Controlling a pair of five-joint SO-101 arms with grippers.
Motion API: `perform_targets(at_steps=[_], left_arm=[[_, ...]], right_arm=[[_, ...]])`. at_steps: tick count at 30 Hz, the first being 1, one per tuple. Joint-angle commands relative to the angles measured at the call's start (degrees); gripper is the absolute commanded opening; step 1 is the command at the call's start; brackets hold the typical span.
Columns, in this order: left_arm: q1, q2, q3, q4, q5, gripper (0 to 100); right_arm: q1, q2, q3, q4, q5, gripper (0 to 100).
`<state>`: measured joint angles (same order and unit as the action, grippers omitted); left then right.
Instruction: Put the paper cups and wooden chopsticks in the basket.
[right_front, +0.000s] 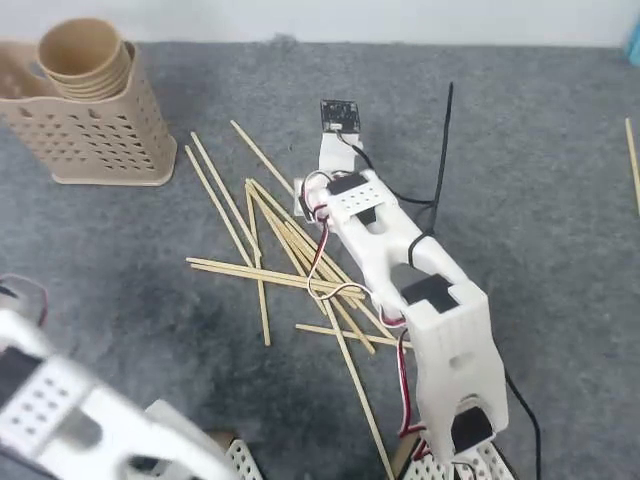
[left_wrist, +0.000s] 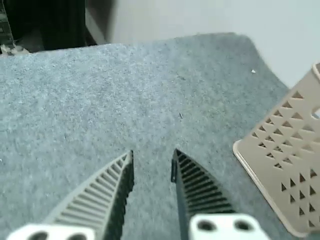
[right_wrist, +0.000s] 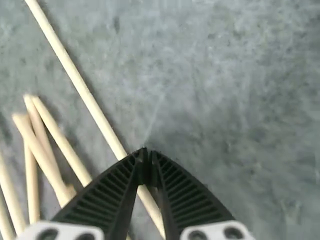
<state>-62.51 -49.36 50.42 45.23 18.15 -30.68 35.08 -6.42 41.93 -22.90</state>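
High view, basket: the perforated basket (right_front: 100, 150) stood at the upper left of the frame, with the stack of paper cups (right_front: 85, 55) already inside it.
High view, chopsticks: the wooden chopsticks (right_front: 280, 250) lay loose on the grey carpet (right_front: 520, 150) at centre frame, well apart from the basket. Most had their long axes running from upper left to lower right, and a few lay nearly level. A stray chopstick (right_front: 632, 165) lay at the right edge.
High view, arms: the right arm (right_front: 400, 260) stretched from the lower right to the upper end of the pile. The left arm (right_front: 60, 420) sat in the lower left corner.
Left wrist view: the left gripper (left_wrist: 152, 160) was released and empty, its jaws apart over bare carpet, with the basket wall just beside it.
Right wrist view: the right gripper (right_wrist: 145, 151) was clenched, its tips meeting over one long chopstick (right_wrist: 75, 80). The stick's long axis crossed slantwise under the jaws. No grasp could be confirmed. Other sticks (right_wrist: 40, 140) lay near it.
Step in hand: judged to be picking up a chopstick, with the cups done.
Next move: calls for a confirmed pinch across the stick, then a lift and carry to the basket, tipping it end-down to enter.
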Motion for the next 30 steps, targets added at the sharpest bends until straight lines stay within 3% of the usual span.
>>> perform_targets(at_steps=[1, 5, 11, 19, 22, 27, 30], left_arm=[[-0.6, 14.2, -12.4, 2.0, 0.6, 12], [-3.0, 29.6, -25.6, 5.7, 0.9, 12], [-7.4, 42.9, -42.1, 12.3, 0.9, 12], [-11.5, 46.6, -46.4, 12.5, 0.9, 12], [-11.8, 46.8, -45.6, 10.5, 0.9, 12], [-11.8, 46.8, -44.8, 8.9, 0.9, 12], [-12.2, 46.8, -44.9, 8.8, 0.9, 12]], right_arm=[[-0.8, -6.4, -2.5, 2.4, 5.3, 0.8], [-1.2, -6.5, -2.5, 1.5, 4.9, 0.9], [-0.8, -6.3, -2.5, -10.8, 0.8, 1.0], [-1.8, 4.2, -10.6, -15.7, 1.4, 1.0], [-1.1, 11.8, -20.2, -10.1, 1.7, 0.9], [-3.3, 22.2, -40.0, 10.9, 2.2, 0.8], [-6.8, 25.6, -50.2, 22.1, 10.8, 0.8]])
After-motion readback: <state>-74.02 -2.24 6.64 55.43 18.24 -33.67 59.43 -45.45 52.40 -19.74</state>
